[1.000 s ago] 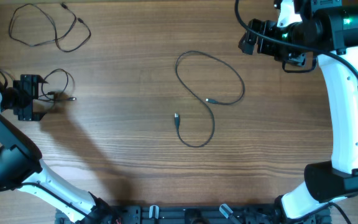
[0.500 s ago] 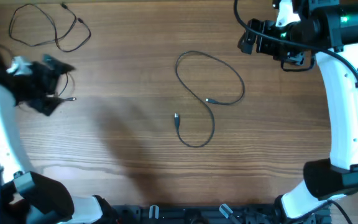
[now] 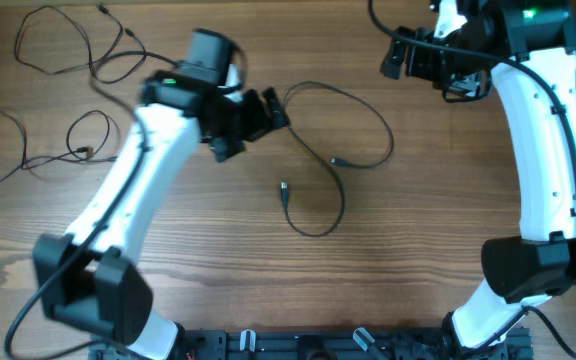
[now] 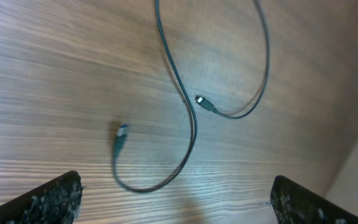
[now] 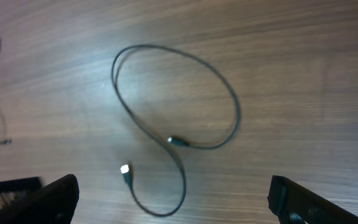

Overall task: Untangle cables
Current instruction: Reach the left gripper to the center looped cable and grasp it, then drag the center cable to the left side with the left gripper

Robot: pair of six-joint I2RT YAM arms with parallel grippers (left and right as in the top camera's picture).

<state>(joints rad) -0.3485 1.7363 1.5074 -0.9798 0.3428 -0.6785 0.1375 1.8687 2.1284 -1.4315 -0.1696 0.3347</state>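
Three thin black cables lie apart on the wooden table. One cable (image 3: 373, 120) forms a big loop in the middle, its two plug ends (image 3: 284, 188) inside and below the loop. A second cable (image 3: 68, 45) lies at the far left corner. The third cable (image 3: 28, 150) sprawls by the left edge. My left gripper (image 3: 255, 122) hovers open just left of the middle loop, holding nothing. Its wrist view shows that cable (image 4: 191, 124) beyond the left gripper (image 4: 176, 205). My right gripper (image 3: 400, 62) hangs open at the far right. In its view, the loop (image 5: 229, 99) lies ahead of the right gripper (image 5: 173, 202).
The table's right edge shows in the corner of the left wrist view. The left arm's white link (image 3: 118, 200) crosses the table from the near left. Bare wood (image 3: 438, 230) lies on the near right.
My left arm has swung from the left edge to the middle, beside the big loop. The cable it hovered over now lies spread out by the left edge. The right arm barely moved.
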